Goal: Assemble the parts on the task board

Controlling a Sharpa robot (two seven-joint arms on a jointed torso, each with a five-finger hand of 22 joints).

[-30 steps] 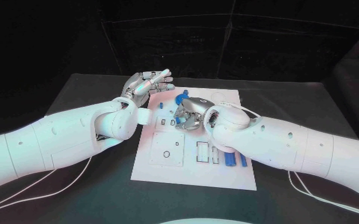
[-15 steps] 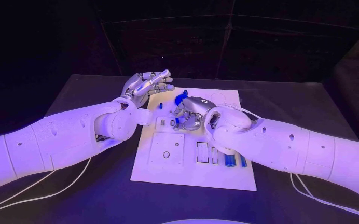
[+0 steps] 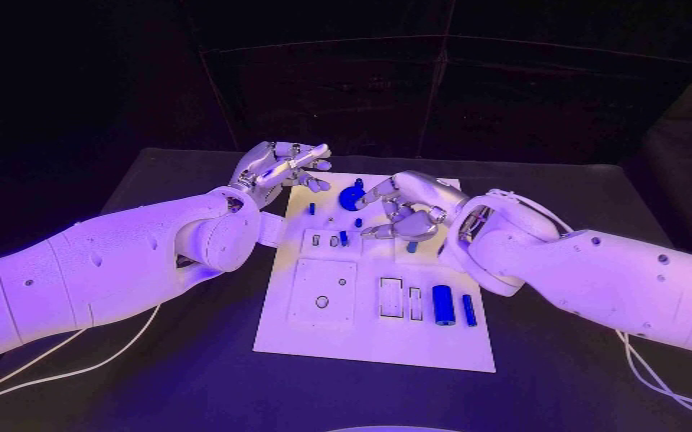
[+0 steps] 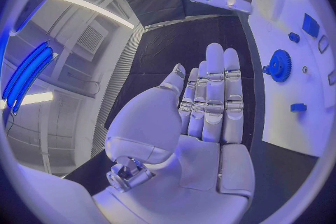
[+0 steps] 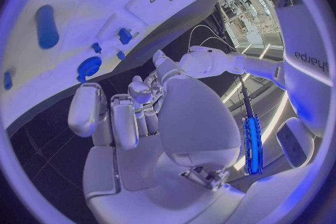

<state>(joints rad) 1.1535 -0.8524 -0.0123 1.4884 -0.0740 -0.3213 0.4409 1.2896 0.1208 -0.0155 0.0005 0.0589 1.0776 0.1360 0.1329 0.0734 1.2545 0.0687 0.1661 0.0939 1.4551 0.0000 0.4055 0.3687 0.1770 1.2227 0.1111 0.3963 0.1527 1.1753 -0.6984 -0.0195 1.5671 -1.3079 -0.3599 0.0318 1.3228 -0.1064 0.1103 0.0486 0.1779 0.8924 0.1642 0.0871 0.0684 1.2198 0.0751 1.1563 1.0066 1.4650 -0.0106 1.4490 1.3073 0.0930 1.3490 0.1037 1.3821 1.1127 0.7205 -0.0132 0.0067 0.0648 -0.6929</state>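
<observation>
A white task board (image 3: 378, 337) lay in the middle of a black table (image 3: 173, 392), and the blue parts were placed on it. At the board's far end sat a blue gear (image 3: 352, 198), with a small blue peg (image 3: 310, 208) just beside it toward the left edge. Near the board's near right corner, two blue cylinders lay side by side: a thick one (image 3: 443, 305) and a thinner one (image 3: 469, 309). Beside them were two empty rectangular slots (image 3: 391, 296).

The robot's left hand (image 3: 284, 168) hovered over the board's far left corner, close to the gear. It held nothing; in its wrist view the fingers (image 4: 213, 95) lay straight and pressed together, the palm flat.

The right hand (image 3: 408, 208) hung above the far right part of the board, just beside the gear. Its fingers (image 5: 115, 117) were bent and slightly apart, and they gripped nothing.
</observation>
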